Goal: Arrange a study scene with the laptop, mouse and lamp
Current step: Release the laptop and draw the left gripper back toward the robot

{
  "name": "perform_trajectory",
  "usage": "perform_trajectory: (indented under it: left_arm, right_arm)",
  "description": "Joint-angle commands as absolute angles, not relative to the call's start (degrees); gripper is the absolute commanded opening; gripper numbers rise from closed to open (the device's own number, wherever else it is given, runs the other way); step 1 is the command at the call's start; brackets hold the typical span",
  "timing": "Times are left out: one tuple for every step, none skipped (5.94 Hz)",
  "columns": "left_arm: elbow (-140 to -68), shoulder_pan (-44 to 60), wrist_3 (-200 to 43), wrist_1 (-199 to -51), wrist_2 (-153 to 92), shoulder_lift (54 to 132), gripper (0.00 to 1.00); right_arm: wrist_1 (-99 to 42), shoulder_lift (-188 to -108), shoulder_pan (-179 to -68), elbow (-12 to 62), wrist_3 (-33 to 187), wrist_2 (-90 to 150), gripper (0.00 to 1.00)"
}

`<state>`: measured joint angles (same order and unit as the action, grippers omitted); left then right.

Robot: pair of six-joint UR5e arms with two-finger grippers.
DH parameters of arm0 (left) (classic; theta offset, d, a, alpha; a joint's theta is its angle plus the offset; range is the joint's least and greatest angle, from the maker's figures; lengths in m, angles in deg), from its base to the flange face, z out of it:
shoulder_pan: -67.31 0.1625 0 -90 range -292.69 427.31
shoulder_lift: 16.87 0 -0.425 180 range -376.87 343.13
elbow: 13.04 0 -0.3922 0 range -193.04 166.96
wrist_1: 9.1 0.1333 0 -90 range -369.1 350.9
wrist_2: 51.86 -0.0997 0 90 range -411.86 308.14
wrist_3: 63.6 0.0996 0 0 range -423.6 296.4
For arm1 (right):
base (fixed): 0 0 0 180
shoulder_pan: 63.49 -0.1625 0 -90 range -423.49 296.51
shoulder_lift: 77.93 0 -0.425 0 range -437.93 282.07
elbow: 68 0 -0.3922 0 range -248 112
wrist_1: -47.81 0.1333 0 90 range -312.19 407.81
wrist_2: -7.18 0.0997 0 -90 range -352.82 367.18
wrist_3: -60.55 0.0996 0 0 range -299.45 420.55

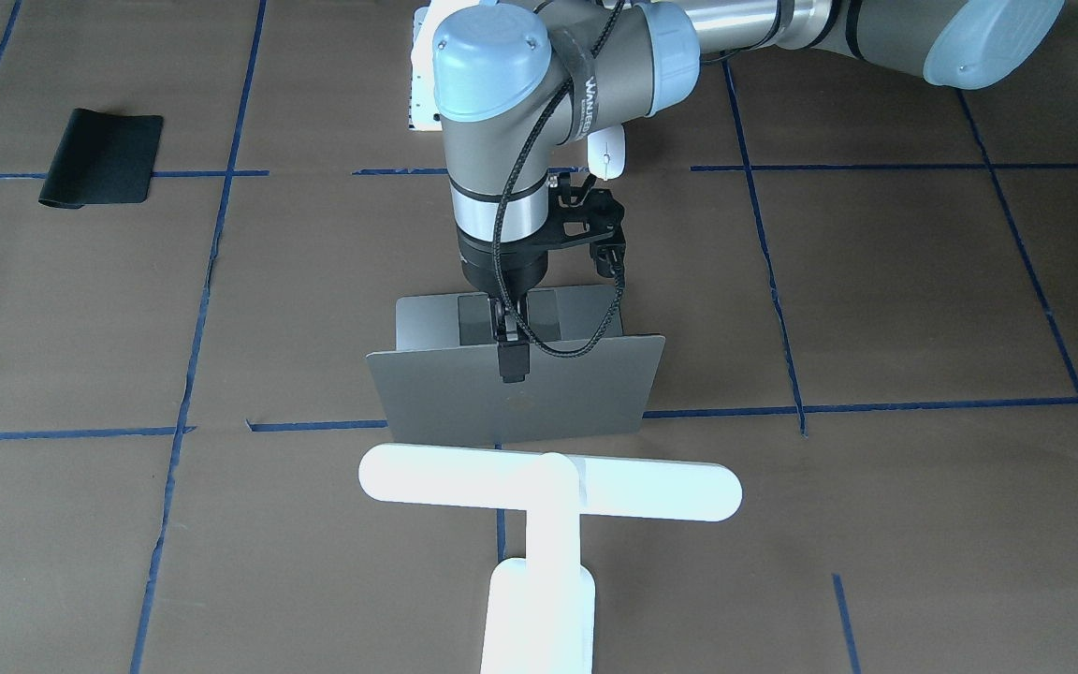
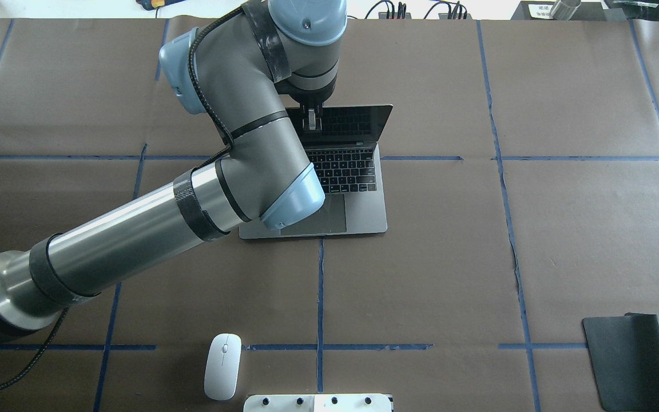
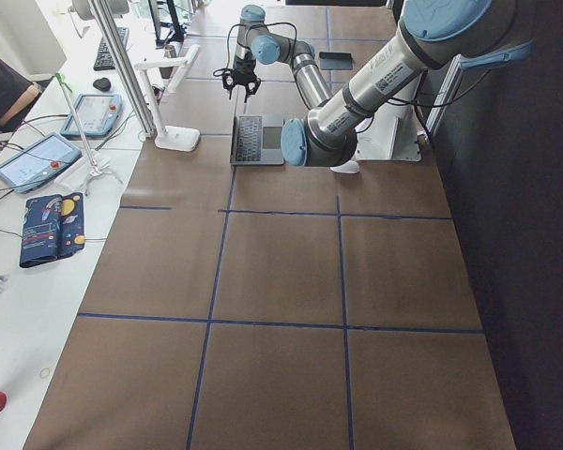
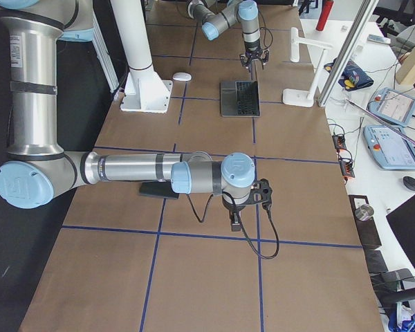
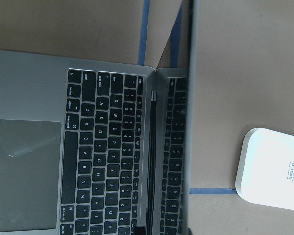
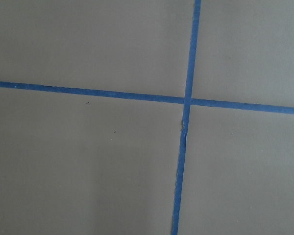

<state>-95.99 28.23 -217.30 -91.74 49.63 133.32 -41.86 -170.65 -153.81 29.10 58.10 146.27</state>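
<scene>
Nearest robot base: mouse (image 2: 223, 366) flat on brown paper, beside white pedestal plate (image 2: 318, 403); black mat (image 2: 630, 361) well apart, toward robot's right. Mid-table: laptop (image 2: 341, 189) open, keyboard facing robot, screen raised. Left gripper (image 1: 511, 354) at lid's top edge, fingers straddling it, opening, no longer pinching lid. Beyond laptop: lamp (image 1: 548, 505) upright, bar just behind lid, not touching. Right gripper (image 4: 236, 220) seen only from side, over bare paper and tape cross; spread wide.

Grey laptop (image 2: 364, 220), white mouse (image 2: 222, 366), white lamp (image 1: 548, 491), black mat (image 2: 630, 360).
</scene>
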Motion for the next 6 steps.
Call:
perform_trajectory:
  left_arm:
    - [-112.92, 27.32, -202.04, -89.79, 49.92, 122.35, 1.00]
    - [-123.50, 27.15, -189.59, -89.00, 52.62, 113.56, 1.00]
    - [-129.78, 26.71, -179.98, -88.73, 57.08, 107.38, 1.00]
    - [-135.58, 26.88, -173.36, -88.73, 58.52, 101.57, 1.00]
    - [-138.25, 27.93, -169.29, -88.73, 58.62, 98.47, 1.00]
    - [-138.54, 29.41, -168.55, -88.73, 58.36, 98.00, 1.00]
  right_arm:
    - [-41.66, -170.03, -153.84, 28.77, 58.09, 146.48, 1.00]
    - [-41.66, -170.04, -153.84, 29.64, 58.70, 146.40, 1.00]
    - [-41.40, -170.04, -153.41, 32.26, 69.23, 147.00, 1.00]
    - [-41.40, -171.26, -150.79, 37.77, 76.64, 147.10, 1.00]
    - [-41.13, -174.40, -145.81, 43.83, 84.81, 146.40, 1.00]
    - [-32.08, -178.96, -140.97, 47.19, 95.59, 145.70, 1.00]
